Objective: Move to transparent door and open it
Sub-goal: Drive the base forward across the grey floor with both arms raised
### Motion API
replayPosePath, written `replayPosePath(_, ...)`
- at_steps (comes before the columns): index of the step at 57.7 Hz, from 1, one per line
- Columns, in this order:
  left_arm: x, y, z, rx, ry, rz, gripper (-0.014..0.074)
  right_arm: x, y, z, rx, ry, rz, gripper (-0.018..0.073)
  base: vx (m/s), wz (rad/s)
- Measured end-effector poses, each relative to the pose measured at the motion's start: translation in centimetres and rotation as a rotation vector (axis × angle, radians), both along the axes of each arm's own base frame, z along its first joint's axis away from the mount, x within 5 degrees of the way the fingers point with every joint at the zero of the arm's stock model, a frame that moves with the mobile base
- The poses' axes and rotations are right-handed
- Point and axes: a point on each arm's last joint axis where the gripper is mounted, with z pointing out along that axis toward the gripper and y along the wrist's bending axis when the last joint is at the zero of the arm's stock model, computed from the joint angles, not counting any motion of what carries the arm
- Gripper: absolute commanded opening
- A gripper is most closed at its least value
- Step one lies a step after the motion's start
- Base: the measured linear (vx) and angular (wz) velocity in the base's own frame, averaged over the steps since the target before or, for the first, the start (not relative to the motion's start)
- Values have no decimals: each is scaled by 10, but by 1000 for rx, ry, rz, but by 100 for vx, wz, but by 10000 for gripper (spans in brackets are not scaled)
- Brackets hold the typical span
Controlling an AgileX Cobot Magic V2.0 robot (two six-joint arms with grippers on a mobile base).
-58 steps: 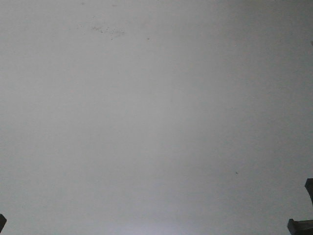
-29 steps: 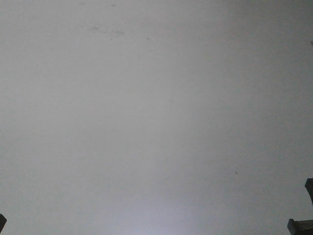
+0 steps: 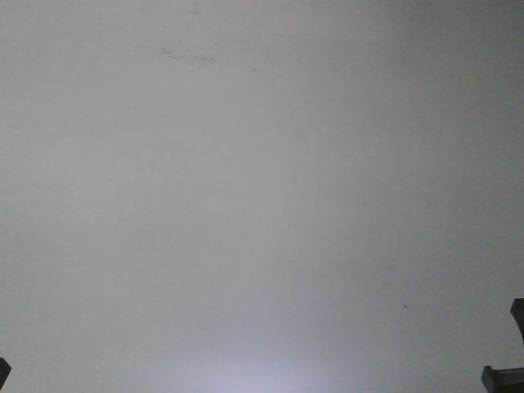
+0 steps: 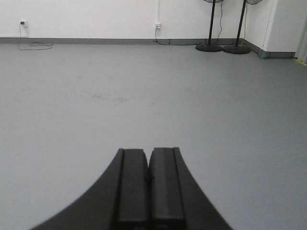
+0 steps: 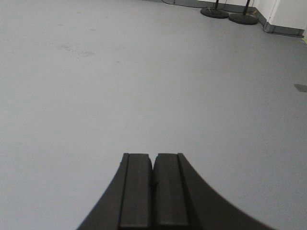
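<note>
The transparent door is out of view in every frame. My left gripper (image 4: 148,152) is shut and empty, its black fingers pressed together and pointing over bare grey floor. My right gripper (image 5: 154,156) is also shut and empty over the same grey floor. In the front view only dark corners of the robot show at the bottom left (image 3: 3,372) and bottom right (image 3: 506,377).
Grey floor (image 3: 262,205) fills the front view, with a faint scuffed patch (image 3: 184,56). In the left wrist view a white wall (image 4: 96,19) with a grey skirting stands far ahead, and two black fan stands (image 4: 221,47) stand at the far right corner.
The floor marks have drifted slightly down and right in the front view, so the base is moving. Both grippers stay shut.
</note>
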Motion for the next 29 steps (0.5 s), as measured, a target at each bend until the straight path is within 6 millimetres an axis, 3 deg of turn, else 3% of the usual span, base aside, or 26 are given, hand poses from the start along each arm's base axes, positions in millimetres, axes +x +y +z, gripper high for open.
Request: replayPosePath(29, 0, 0, 0, 0, 0, 0, -3, 0, 0, 0, 0, 0, 0, 2, 24, 13)
